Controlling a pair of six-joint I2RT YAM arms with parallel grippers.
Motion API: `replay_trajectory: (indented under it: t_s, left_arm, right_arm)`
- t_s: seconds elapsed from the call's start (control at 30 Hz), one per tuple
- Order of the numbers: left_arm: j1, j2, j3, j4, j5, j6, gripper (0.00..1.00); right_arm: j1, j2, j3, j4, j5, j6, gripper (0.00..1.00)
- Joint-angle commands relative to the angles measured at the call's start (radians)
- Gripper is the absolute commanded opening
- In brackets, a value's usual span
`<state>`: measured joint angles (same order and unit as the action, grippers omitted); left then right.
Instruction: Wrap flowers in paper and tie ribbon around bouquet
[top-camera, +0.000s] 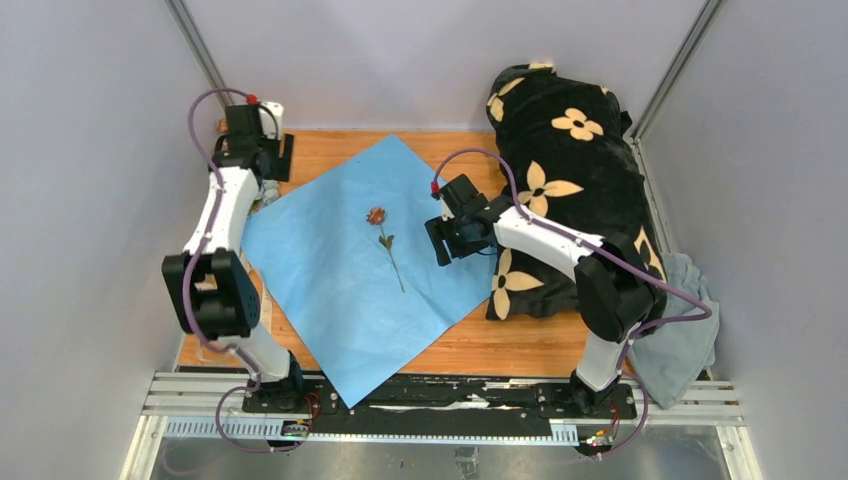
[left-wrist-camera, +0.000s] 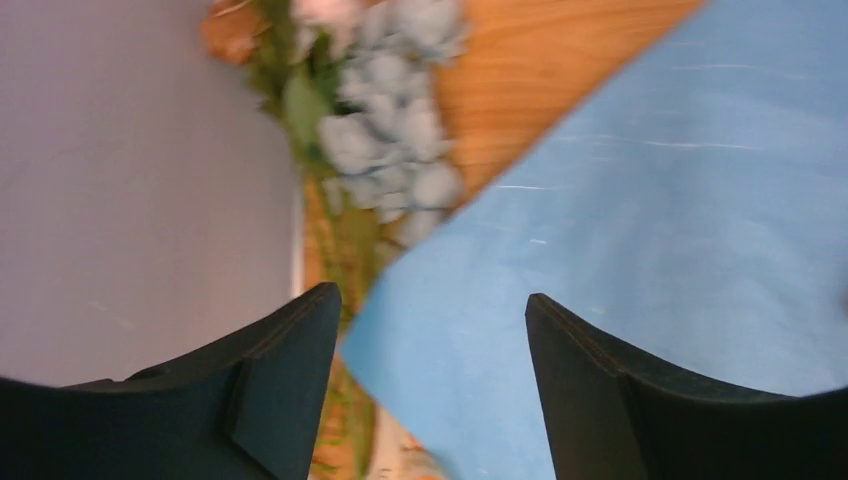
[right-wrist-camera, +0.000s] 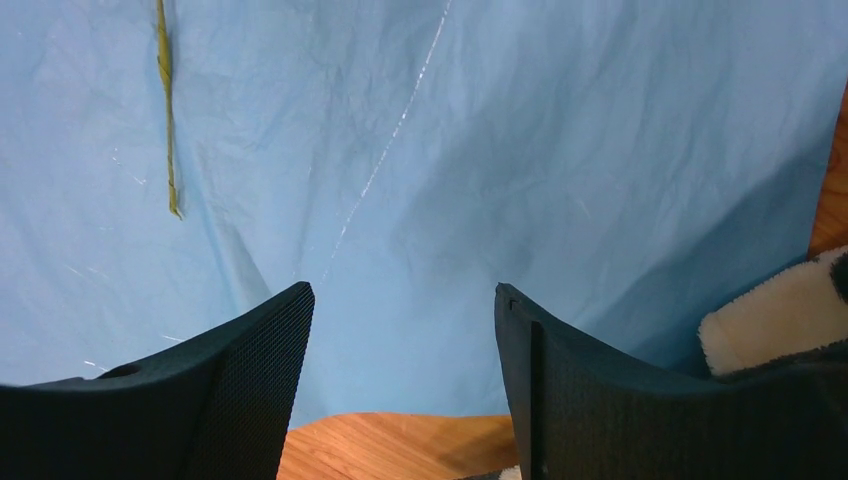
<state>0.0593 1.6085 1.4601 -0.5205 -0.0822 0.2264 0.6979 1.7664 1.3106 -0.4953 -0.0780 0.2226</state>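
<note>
Top external: one paper (top-camera: 330, 290) bearing one rose (top-camera: 376, 216); left end effector (left-wrist-camera: 432, 330) and right end effector (right-wrist-camera: 400, 320) spread.

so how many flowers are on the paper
1: a rose at the middle of the paper. The bunch lies off its left corner; others may be hidden there.

Open room lies above the paper (top-camera: 330, 280) around the single rose (top-camera: 376, 215) at its middle, while the black plush blanket (top-camera: 580, 190) crowds its right corner and the flowers (left-wrist-camera: 395, 140) hug the left wall (left-wrist-camera: 130, 200).
</note>
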Motion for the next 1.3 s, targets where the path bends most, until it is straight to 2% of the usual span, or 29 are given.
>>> replay_trajectory:
  t_s: [0.0, 0.1, 0.2, 0.37, 0.47, 0.6, 0.97, 1.03, 1.27]
  left_arm:
    - [0.127, 0.226, 0.117, -0.019, -0.133, 0.080, 0.73]
    - [0.163, 0.382, 0.227, -0.069, -0.130, 0.071, 0.73]
    - [0.190, 0.450, 0.263, -0.058, -0.144, 0.067, 0.72]
    - [0.211, 0.512, 0.252, -0.047, -0.116, 0.069, 0.59]
    - [0.218, 0.529, 0.241, -0.016, -0.151, 0.070, 0.37]
    - [0.234, 0.516, 0.238, -0.002, -0.162, 0.054, 0.01]
    - [0.248, 0.199, 0.211, 0.066, -0.157, 0.055, 0.00]
    - [0.247, 0.135, 0.221, 0.057, -0.107, 0.046, 0.00]
    - [0.248, -0.079, 0.252, 0.045, 0.207, -0.028, 0.00]
  right_arm:
    - [0.023, 0.040, 0.049, -0.063, 0.014, -0.003, 0.71]
    - [0.034, 0.059, 0.078, -0.083, 0.027, -0.003, 0.71]
    - [0.042, 0.088, 0.111, -0.115, 0.045, -0.005, 0.71]
    - [0.050, 0.131, 0.146, -0.130, 0.053, -0.006, 0.71]
    - [0.053, 0.161, 0.171, -0.139, 0.051, -0.005, 0.71]
    - [0.060, 0.183, 0.199, -0.152, 0.055, -0.014, 0.71]
    - [0.068, 0.212, 0.270, -0.197, 0.123, -0.075, 0.71]
    - [0.069, 0.187, 0.262, -0.174, 0.120, -0.080, 0.71]
    - [0.070, 0.073, 0.220, -0.054, 0.033, -0.139, 0.71]
